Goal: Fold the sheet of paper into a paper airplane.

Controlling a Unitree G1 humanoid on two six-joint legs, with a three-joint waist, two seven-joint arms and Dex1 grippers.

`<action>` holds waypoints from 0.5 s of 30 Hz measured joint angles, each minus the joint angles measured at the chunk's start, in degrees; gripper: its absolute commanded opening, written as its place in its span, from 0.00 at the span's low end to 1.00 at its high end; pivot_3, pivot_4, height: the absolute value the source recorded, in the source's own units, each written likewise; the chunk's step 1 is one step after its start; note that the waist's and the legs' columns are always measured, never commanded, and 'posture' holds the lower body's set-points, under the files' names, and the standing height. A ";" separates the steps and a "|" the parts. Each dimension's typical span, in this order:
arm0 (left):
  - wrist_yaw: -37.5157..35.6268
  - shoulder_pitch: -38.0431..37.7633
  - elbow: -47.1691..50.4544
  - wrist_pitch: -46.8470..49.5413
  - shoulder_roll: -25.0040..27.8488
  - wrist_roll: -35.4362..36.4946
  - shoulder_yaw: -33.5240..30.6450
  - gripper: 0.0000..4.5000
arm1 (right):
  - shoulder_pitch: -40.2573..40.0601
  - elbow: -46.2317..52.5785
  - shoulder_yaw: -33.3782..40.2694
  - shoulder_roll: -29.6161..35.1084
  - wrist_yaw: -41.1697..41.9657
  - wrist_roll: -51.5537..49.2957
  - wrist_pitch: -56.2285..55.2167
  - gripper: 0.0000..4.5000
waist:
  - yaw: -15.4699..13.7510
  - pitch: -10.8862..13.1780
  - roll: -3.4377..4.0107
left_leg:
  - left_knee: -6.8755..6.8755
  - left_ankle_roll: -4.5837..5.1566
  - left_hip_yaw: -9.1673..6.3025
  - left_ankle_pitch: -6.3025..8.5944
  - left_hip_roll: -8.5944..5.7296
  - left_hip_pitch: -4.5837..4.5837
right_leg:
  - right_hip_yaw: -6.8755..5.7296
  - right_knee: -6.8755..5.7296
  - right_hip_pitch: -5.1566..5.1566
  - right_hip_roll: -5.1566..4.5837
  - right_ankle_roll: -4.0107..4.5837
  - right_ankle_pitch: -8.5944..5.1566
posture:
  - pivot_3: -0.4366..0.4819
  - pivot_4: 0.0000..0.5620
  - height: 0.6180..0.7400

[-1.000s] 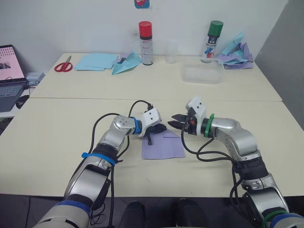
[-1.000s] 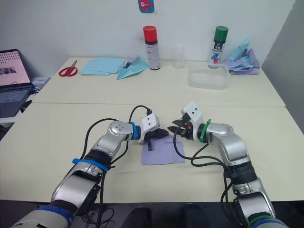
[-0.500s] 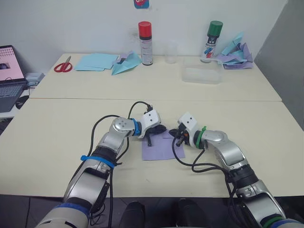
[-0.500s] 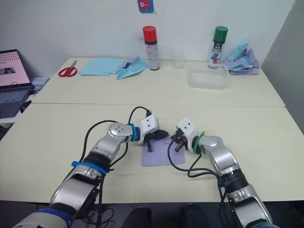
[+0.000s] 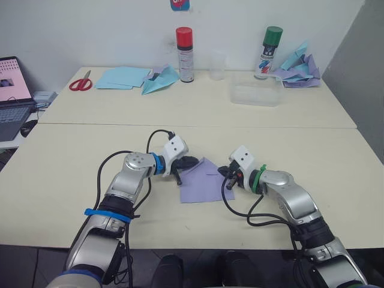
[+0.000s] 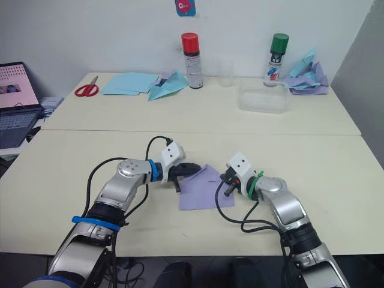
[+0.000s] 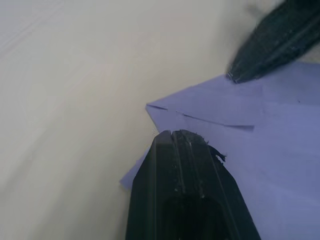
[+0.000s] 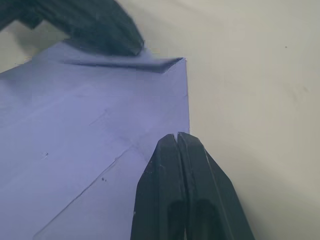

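Pale lavender-purple sheet of paper (image 5: 205, 183) lies flat on the near cream table (image 5: 72, 162), between the two arms. Its far left corner is folded over into an angled flap, so the top edge comes to a point; faint creases run across the rest.

Left gripper (image 5: 181, 170) sits at the sheet's left edge beside the folded corner. In the left wrist view its two black fingers (image 7: 187, 185) are pressed together, tips down on the paper close to the fold; they pinch nothing that I can make out.

Right gripper (image 5: 228, 180) rests at the sheet's right edge. In the right wrist view its black fingers (image 8: 182, 190) are also closed against each other, tips on the paper just inside the edge, with the other gripper's finger dark at the far corner.

On the far table: red-capped spray can (image 5: 184, 54), green-capped spray can (image 5: 267, 52), clear plastic cup (image 5: 217, 65), clear plastic tray (image 5: 255, 93). Light blue sheets (image 5: 123, 77) and a light blue paper plane (image 5: 161, 80) lie left of the red can, red-handled scissors (image 5: 80, 82) to the left of them. Crumpled blue and purple paper heap (image 5: 298, 68) at far right. Open laptop (image 5: 12, 96) on a side surface at left.
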State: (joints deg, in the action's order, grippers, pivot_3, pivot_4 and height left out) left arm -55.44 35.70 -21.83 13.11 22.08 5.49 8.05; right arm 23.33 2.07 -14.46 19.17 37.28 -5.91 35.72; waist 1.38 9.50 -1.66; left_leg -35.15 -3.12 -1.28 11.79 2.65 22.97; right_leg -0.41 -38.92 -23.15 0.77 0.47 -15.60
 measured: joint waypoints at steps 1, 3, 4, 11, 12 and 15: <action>0.98 0.52 2.01 1.75 -1.06 1.26 -1.01 0.00 | -0.04 0.16 0.02 0.04 -0.03 0.00 0.18 0.01 | -0.04 0.01 -0.01 | -0.01 0.00 0.00 0.00 0.00 0.01 | 0.00 0.00 0.00 0.00 0.00 0.00 | 0.48 0.27 1.00; 2.76 1.13 7.08 4.71 -3.71 3.20 -1.74 0.00 | -0.09 0.43 0.09 0.05 -0.08 0.00 0.60 0.01 | -0.07 0.00 -0.01 | -0.01 0.00 0.02 0.00 -0.02 0.01 | 0.03 0.02 0.01 0.00 0.00 0.00 | 0.48 0.27 1.00; 3.68 1.12 9.92 6.04 -5.20 3.80 -1.53 0.00 | -0.09 0.53 0.10 0.05 -0.08 0.00 0.79 0.01 | -0.06 0.00 -0.01 | -0.01 0.00 0.05 0.00 -0.03 0.00 | 0.05 0.04 0.03 -0.01 0.00 0.00 | 0.48 0.27 1.00; 12.54 -4.50 14.08 10.09 -11.25 -0.39 6.67 0.00 | -0.37 1.46 -0.03 0.03 -0.16 -0.03 1.92 0.01 | 0.18 0.00 0.00 | 0.00 0.00 0.03 0.00 -0.01 -0.09 | 0.30 -0.04 0.02 0.04 -0.01 0.00 | 0.48 0.27 1.00; 13.41 -5.25 13.16 10.12 -11.24 -1.29 7.47 0.00 | -0.40 1.54 0.01 0.05 -0.18 -0.03 2.07 0.01 | 0.18 0.00 0.00 | 0.00 0.00 0.01 0.00 -0.01 -0.09 | 0.28 -0.04 0.02 0.04 0.00 0.00 | 0.48 0.27 1.00; 16.22 -5.91 10.13 9.21 -11.10 -3.84 8.20 0.00 | -0.44 1.63 0.16 0.09 -0.30 -0.02 2.47 0.01 | 0.18 0.00 0.00 | -0.01 0.00 0.00 0.00 -0.02 -0.10 | 0.26 -0.06 0.04 0.04 0.00 0.00 | 0.48 0.27 1.00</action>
State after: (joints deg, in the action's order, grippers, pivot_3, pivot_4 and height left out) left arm -39.21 29.79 -11.69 22.32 10.98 1.65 16.26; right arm 22.89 3.71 -14.30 19.26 36.98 -5.93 38.20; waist 1.55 9.49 -1.66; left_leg -35.17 -3.12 -1.28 11.79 2.63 22.88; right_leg -0.15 -38.97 -23.11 0.81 0.47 -15.60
